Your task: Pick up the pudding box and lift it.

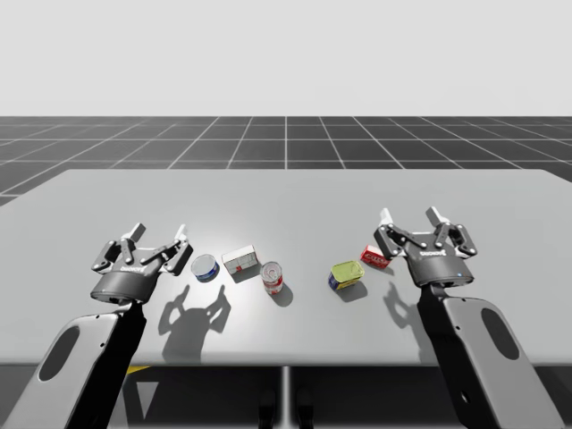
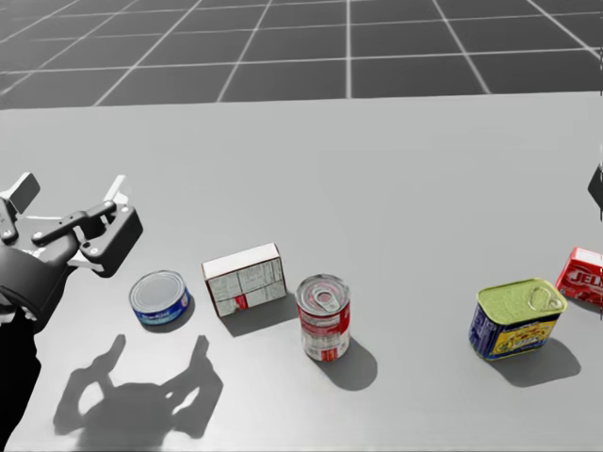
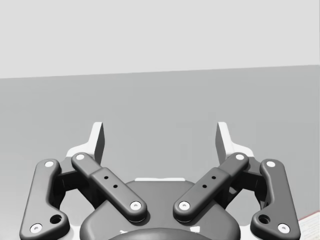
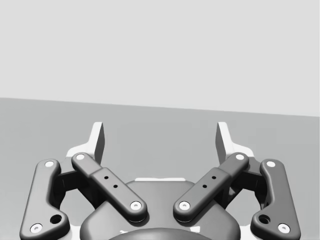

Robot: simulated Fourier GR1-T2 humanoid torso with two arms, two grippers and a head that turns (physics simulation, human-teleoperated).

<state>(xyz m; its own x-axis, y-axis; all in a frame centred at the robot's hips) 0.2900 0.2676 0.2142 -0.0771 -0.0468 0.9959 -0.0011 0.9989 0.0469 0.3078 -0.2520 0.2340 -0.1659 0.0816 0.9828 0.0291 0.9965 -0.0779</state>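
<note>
Nothing was lifted yet: the left gripper (image 1: pixel 158 235) and right gripper (image 1: pixel 410 217) hung released, the white pudding box (image 1: pixel 241 260) untouched beyond the blue tin (image 1: pixel 205 267) beside the left.

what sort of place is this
Probably a simulated tabletop test scene, not a real room: a plain grey table on a dark gridded floor under a blank pale backdrop, bearing a few groceries such as a white rectangular box and a red-and-white cylindrical can.
</note>
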